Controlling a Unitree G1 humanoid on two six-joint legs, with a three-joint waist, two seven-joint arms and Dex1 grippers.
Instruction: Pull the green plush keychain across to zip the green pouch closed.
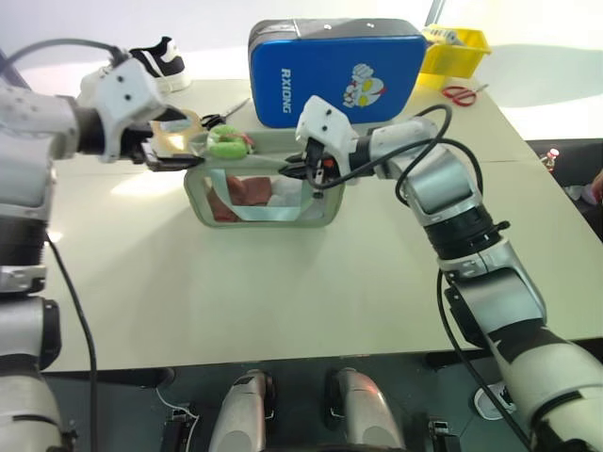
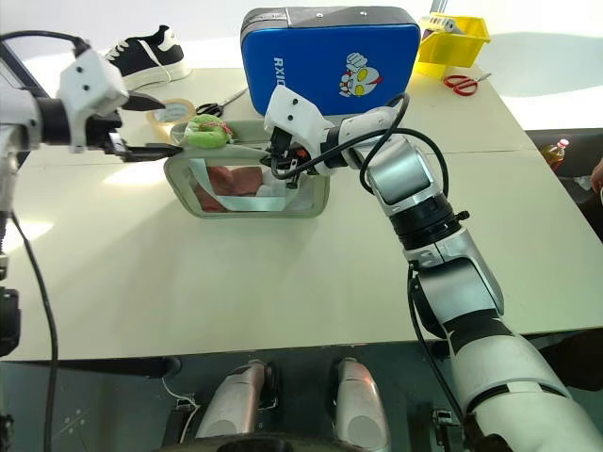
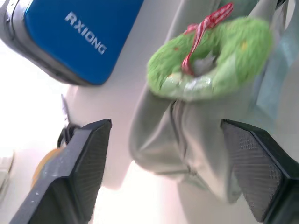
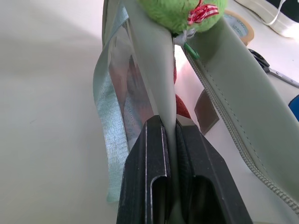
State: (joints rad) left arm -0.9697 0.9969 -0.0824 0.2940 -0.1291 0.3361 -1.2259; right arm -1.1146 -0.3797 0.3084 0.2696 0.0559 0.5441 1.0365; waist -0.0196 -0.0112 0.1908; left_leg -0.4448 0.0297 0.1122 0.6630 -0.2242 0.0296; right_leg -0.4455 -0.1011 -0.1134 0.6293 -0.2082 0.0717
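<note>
While reaching in from both sides of the green pouch (image 1: 264,193):

Left arm: stretching in from the left at about pouch-top height, wrist turned inward, gripper aiming rightward and slightly downward along the pouch's left end.

Left gripper (image 1: 168,151): standing wide open, holding nothing; in the left wrist view, one black finger (image 3: 79,172) sitting off to one side of the pouch's end and the other on the far side, the folded fabric lying between them without contact; whether the lower finger is brushing the pouch in the eye views, cannot tell.

Right arm: bending at the elbow and crossing leftward from the right, wrist angled down onto the pouch's right top edge.

Right gripper (image 4: 170,154): squeezing closed, pinching the pouch's top lip beside the zipper, fabric sandwiched between both fingers.

Green plush keychain (image 1: 227,142): sitting on top of the pouch near its left end, just beside the open left gripper, not being touched; red-and-white ribbon showing on it.

Pouch: standing upright on the pale table (image 1: 283,301), clear side facing the camera, reddish and white contents showing through, zipper gaping toward the right gripper's end.

Blue case (image 1: 339,68): standing behind the pouch.

Tape roll (image 2: 172,111): lying beyond the left gripper.
</note>
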